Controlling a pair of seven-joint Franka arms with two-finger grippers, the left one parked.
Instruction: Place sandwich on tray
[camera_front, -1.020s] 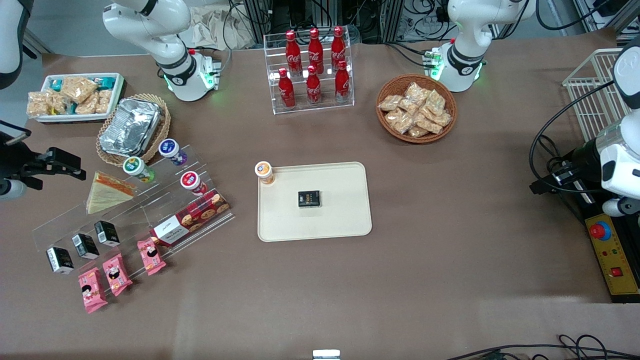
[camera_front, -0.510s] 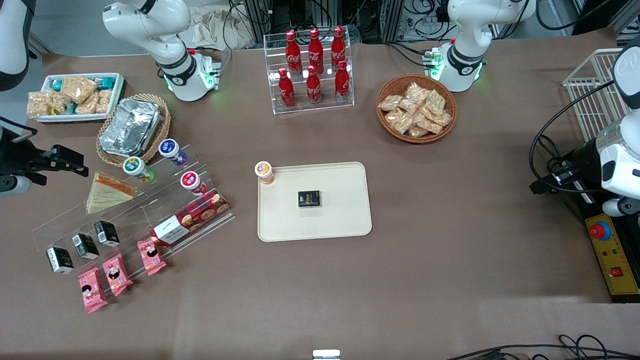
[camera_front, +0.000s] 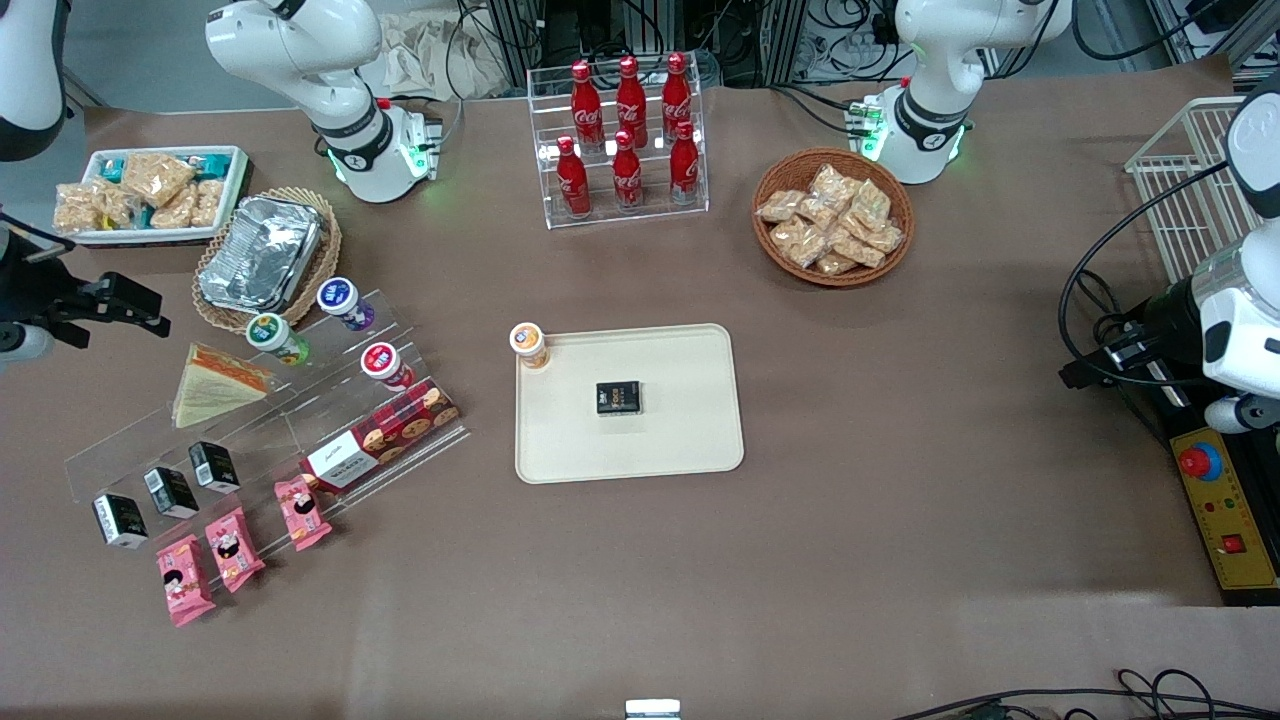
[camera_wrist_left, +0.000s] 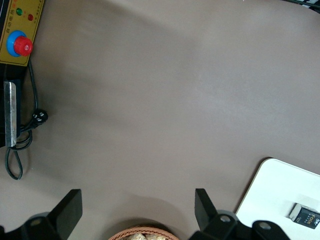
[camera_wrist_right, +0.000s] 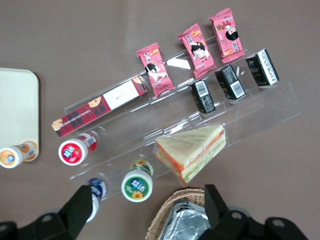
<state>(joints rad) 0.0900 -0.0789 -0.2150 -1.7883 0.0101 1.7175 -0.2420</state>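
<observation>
Black two-finger gripper (camera_front: 150, 323) hangs at the working arm's end of the brown counter (camera_front: 900, 520), jaws spread wide and empty, above and apart from the triangular clear-wrapped wedge sandwich (camera_wrist_right: 191, 150). Sandwich lies flat on the clear acrylic stepped rack (camera_front: 250, 420), beside the green-lidded cup (camera_wrist_right: 136, 184). Cream-beige rectangular plastic tray (camera_front: 690, 440) sits mid-counter, well apart, carrying a small black box (camera_front: 619, 397).
</observation>
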